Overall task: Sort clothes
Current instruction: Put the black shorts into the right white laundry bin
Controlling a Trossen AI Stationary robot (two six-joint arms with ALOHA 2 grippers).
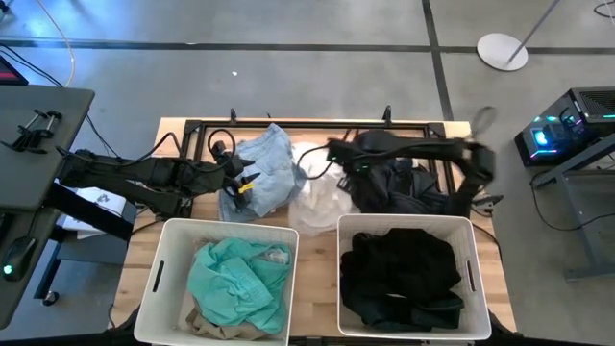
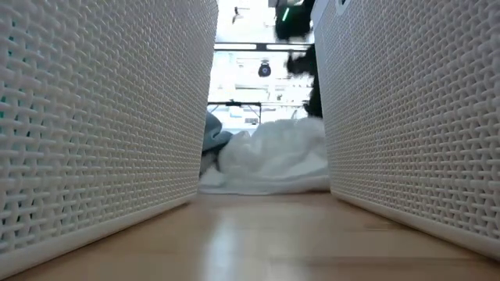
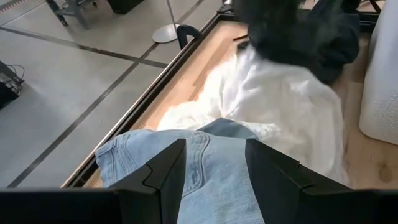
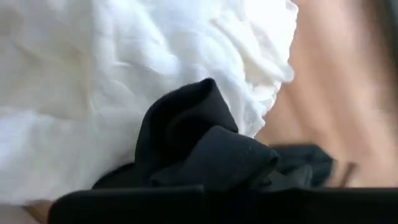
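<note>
A pale blue denim garment (image 1: 267, 163) lies at the table's far left-centre, and a white garment (image 1: 322, 202) lies beside it. My left gripper (image 1: 245, 183) is part open over the denim (image 3: 214, 162). I cannot tell whether it touches. My right gripper (image 1: 336, 152) is shut on a black garment (image 1: 394, 183) at the far centre, over the white garment (image 4: 93, 93). The left basket (image 1: 159, 279) holds teal clothes (image 1: 235, 274) on beige ones. The right basket (image 1: 476, 279) holds black clothes (image 1: 399, 274). My right gripper holds a bunched fold of the black garment (image 4: 205, 152). The cloth itself hides the fingers. The fold stands up clear of the white garment, and the rest of the black garment (image 1: 404, 187) trails toward the table's right and lies on the table.
The two white woven baskets stand side by side at the table's near edge, with a narrow strip of bare wood (image 2: 266, 234) between them. A black frame rail (image 1: 317, 125) runs along the table's far edge. Cables (image 1: 207, 135) lie at the far left.
</note>
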